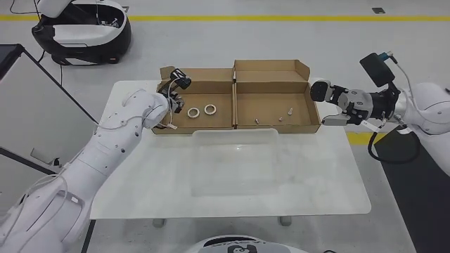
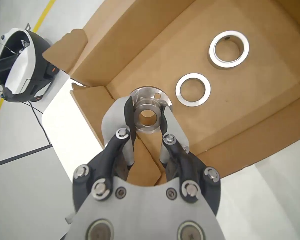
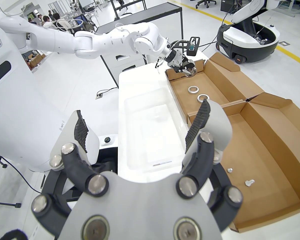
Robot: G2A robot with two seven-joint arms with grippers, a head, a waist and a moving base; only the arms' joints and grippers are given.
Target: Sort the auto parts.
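The left jaws pinch a flanged bushing [image 2: 147,93] by its hub above the outer end of the left box [image 2: 240,126], likely because the two rings [image 2: 192,89] already lie there. That arm angles down over the counter [image 1: 330,183]; the right jaws hang spread beside the right box [image 3: 265,138], which holds small bolts [image 3: 250,182].

white table [image 1: 316,183] | cardboard box [image 1: 204,82] touching second cardboard box [image 1: 271,79] | clear tray [image 1: 239,172] just beside them
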